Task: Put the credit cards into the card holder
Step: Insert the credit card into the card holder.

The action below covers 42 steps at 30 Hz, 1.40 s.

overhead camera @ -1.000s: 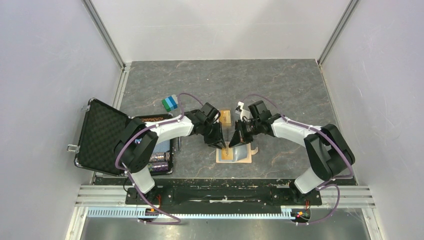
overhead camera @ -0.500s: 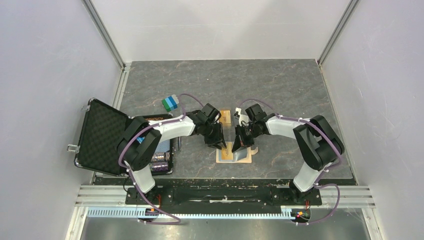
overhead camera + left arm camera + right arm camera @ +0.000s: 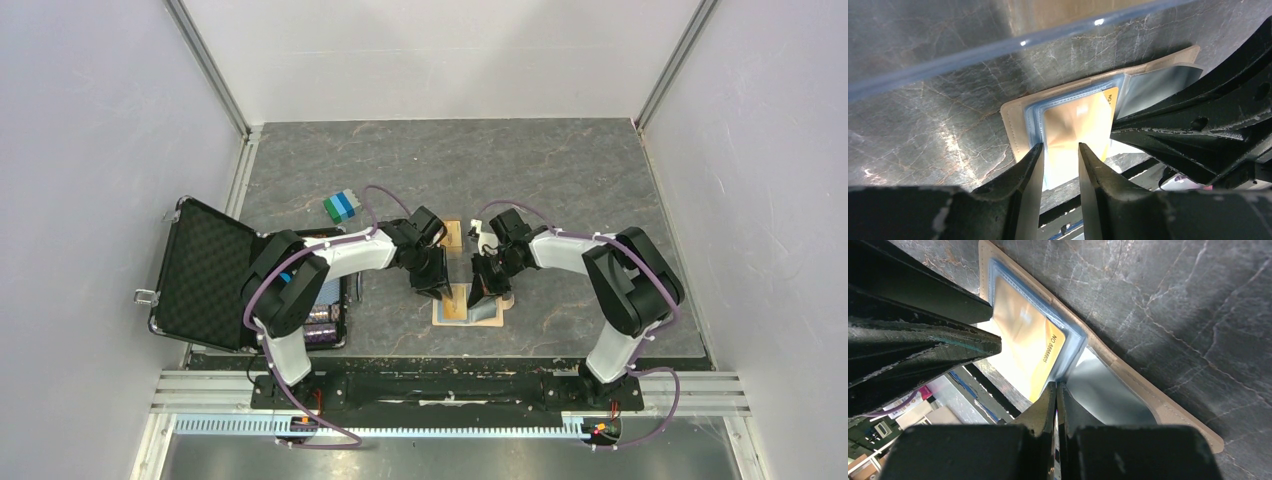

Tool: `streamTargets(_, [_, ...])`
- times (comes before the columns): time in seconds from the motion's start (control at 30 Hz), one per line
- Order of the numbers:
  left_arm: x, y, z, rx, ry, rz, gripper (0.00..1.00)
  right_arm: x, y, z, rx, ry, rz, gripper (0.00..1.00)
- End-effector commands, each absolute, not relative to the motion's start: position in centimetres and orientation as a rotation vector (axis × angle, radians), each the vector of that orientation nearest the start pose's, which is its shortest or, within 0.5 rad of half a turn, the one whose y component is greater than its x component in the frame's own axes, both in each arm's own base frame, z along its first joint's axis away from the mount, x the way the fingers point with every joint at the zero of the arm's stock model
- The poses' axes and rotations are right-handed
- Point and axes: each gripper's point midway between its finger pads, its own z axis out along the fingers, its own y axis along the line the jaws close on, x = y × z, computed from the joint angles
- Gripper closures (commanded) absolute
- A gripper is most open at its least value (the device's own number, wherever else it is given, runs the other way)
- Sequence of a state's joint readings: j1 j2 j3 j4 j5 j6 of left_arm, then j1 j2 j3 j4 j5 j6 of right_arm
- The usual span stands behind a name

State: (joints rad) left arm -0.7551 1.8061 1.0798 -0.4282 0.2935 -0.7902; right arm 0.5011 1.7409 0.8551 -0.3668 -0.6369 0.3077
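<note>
Grey marbled table [image 3: 560,180] carries the card holder [image 3: 1009,122], spread open toward the front edge between both arms. Right end effector [image 3: 1057,387] is clenched on the pale-blue inner flap [image 3: 1108,390], holding it raised. One orange-yellow credit card [image 3: 1078,125] lies partly under the clear sleeve on the left leaf. Left end effector [image 3: 1060,150] straddles its free end, fingers slightly apart; whether they grasp it cannot be told.

Hazards you should weigh:
- An off-axis push could buckle or jam the card.
- The unpinned holder could slide.
- The flap could slip free.
- The fingertips nearly meet.

Card lies flat, long axis apparently near-to-far, free end toward the left fingers.
</note>
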Motion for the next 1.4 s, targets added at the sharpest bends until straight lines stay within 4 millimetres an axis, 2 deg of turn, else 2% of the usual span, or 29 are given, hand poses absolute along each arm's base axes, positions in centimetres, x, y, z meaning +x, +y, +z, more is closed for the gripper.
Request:
streamTargets(0.0, [22.5,-30.5,2.7,0.107,2.932,-0.634,0.60,20.6,23.9,0.7,-0.472,2.898,1.018,1.00])
streamTargets(0.13, [22.8,-30.2,3.7,0.112,2.897,-0.619,0.54,20.6,23.9,0.7,-0.472,2.904,1.018,1.00])
streamTargets(0.23, [22.7,-30.5,3.7,0.115,2.889,-0.652,0.56,20.5,23.8,0.6,-0.473,2.905,1.020,1.00])
streamTargets(0.37, [22.5,-32.2,3.5,0.139,2.898,-0.752,0.66,20.4,23.9,0.6,-0.480,2.906,1.029,1.00])
streamTargets(0.5, [22.7,-32.7,4.1,0.158,2.879,-0.769,0.79,20.4,23.8,0.6,-0.476,2.908,1.020,1.00])
streamTargets(0.6, [22.6,-32.9,4.2,0.165,2.879,-0.778,0.81,20.3,23.7,0.4,-0.474,2.921,1.016,1.00])
streamTargets(0.7, [22.4,-33.0,4.3,0.175,2.879,-0.761,0.81,20.3,23.8,0.5,-0.476,2.920,1.020,1.00])
streamTargets(0.87, [22.7,-32.0,4.8,0.239,2.889,-0.576,0.64,20.4,23.8,0.6,-0.477,2.917,1.019,1.00])
streamTargets(0.97, [22.7,-31.8,5.2,0.278,2.889,-0.505,0.63,20.4,23.8,0.6,-0.475,2.915,1.021,1.00])
streamTargets(1.03, [22.8,-32.1,5.4,0.296,2.884,-0.489,0.66,20.4,23.8,0.6,-0.477,2.915,1.022,1.00])
streamTargets(1.17, [22.4,-33.0,5.1,0.332,2.891,-0.495,0.79,20.4,23.8,0.6,-0.478,2.916,1.024,1.00])
streamTargets(1.23, [22.3,-32.7,4.8,0.339,2.901,-0.446,0.83,20.4,23.9,0.6,-0.478,2.914,1.028,1.00])
streamTargets(1.27, [22.5,-32.4,4.8,0.345,2.901,-0.409,0.80,20.4,23.9,0.6,-0.478,2.915,1.028,1.00])
streamTargets(1.37, [22.6,-31.0,4.7,0.354,2.906,-0.291,0.51,20.3,23.9,0.7,-0.479,2.916,1.030,1.00])
